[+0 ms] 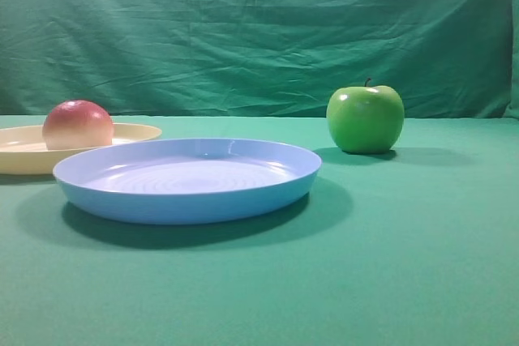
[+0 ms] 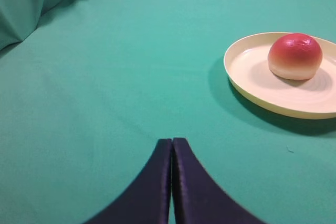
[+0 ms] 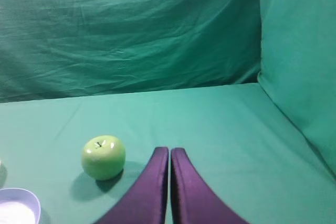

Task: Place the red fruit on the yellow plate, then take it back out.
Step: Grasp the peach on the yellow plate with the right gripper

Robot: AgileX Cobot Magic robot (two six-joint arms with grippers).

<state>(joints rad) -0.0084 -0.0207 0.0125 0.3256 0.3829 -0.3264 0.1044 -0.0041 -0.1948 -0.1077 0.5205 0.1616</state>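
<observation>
While the red fruit sits on the yellow plate, ahead and to the right of the closed, empty left claw, it is judged nearer that arm than the shut right claw.

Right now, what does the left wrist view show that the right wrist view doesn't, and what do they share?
Only the left wrist view shows the red fruit sitting on the yellow plate, with the left end effector shut. Only the right wrist view shows the green apple, an edge of the light blue plate and the right end effector, also shut. Both share the green cloth and backdrop.
</observation>
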